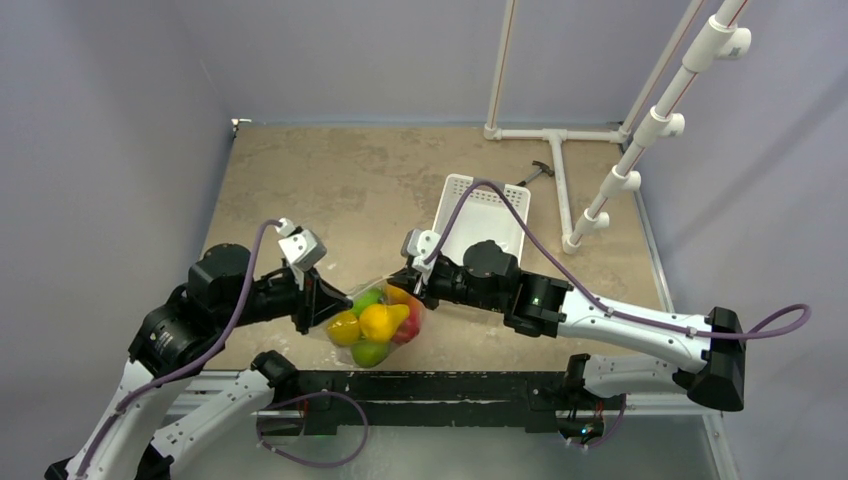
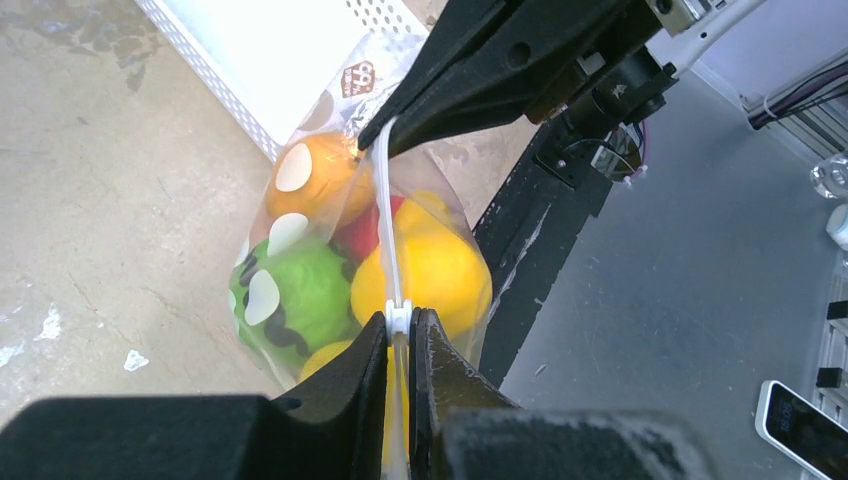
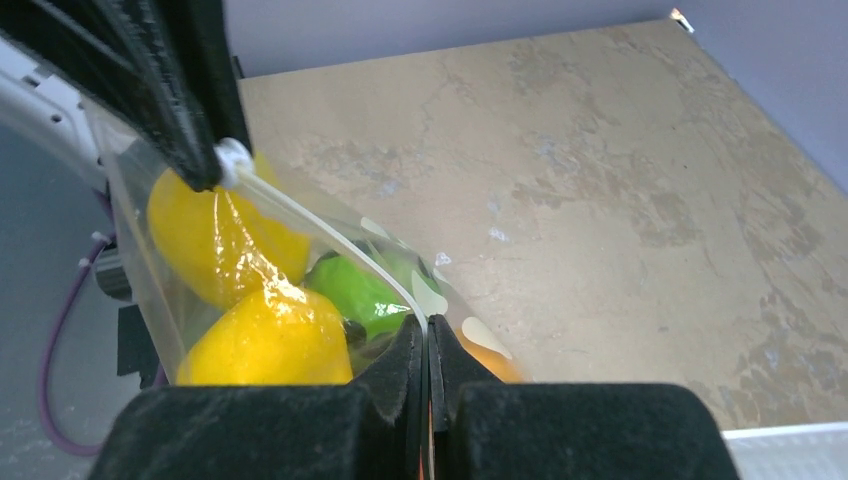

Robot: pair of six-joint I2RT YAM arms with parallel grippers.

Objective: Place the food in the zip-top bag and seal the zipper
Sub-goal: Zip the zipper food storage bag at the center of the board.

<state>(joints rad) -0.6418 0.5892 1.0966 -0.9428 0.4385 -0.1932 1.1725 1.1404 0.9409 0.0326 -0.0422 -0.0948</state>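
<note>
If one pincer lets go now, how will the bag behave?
Probably floppy: the zip-top bag is thin, crinkled film, held by its zipper between the left pincer and right pincer. Likely bottom-heavy, as the toy fruits bulge below, so it may swing.

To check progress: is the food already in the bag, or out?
In: every piece of food in view sits behind the clear wall of the zip-top bag.

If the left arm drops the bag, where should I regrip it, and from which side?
Grip the zipper, the flat pale strip along the mouth of the zip-top bag, at the end by the white slider, where the left gripper pinches it now. Come end-on along the strip, its fingers flanking the flat faces. The body below bulges with food and would probably slip.
</note>
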